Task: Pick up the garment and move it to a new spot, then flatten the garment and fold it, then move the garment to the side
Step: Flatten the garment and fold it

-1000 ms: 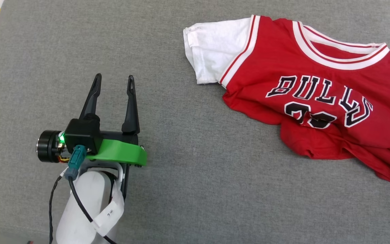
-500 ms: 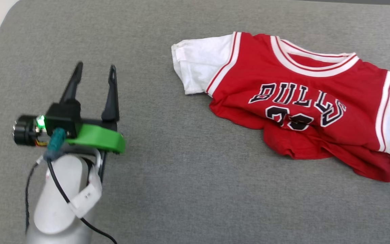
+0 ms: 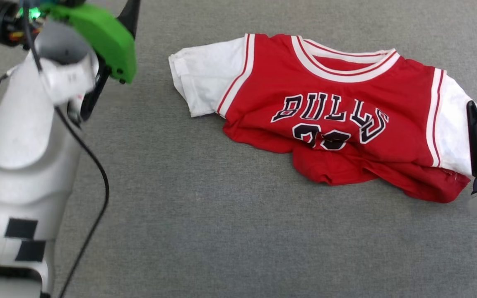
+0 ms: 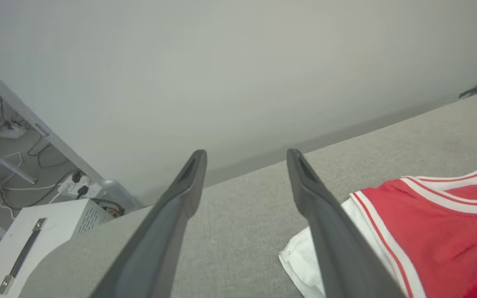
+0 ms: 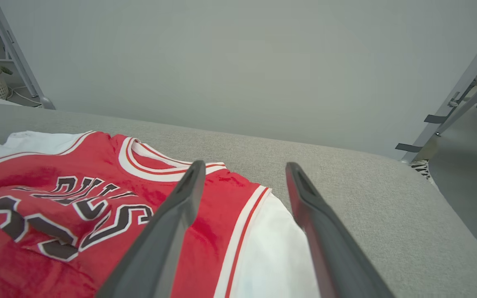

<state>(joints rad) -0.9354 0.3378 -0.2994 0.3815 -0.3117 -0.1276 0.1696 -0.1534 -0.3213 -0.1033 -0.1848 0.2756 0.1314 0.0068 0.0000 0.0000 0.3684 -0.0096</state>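
Observation:
The garment (image 3: 338,120), a red jersey-style T-shirt with white sleeves and black "BULLS" lettering, lies front up on the grey cloth surface (image 3: 222,231). Its lower part is bunched and wrinkled. My left gripper (image 4: 244,165) is open and empty, held above the surface just left of the white left sleeve (image 4: 300,256). In the head view its green mount (image 3: 97,33) sits at the top left. My right gripper (image 5: 242,171) is open over the other white sleeve (image 5: 271,252) and holds nothing. One dark finger (image 3: 476,140) rises at the head view's right edge.
The grey surface stretches wide in front of and left of the shirt. Beyond its left edge stand a white box (image 4: 27,240) and floor cables (image 4: 77,188). A metal frame (image 5: 454,107) stands past the right edge, and a plain wall is behind.
The head camera has shifted, so the shirt sits further left in view. My left arm has reached forward, level with the sleeve. A right gripper finger has come into view by the right sleeve.

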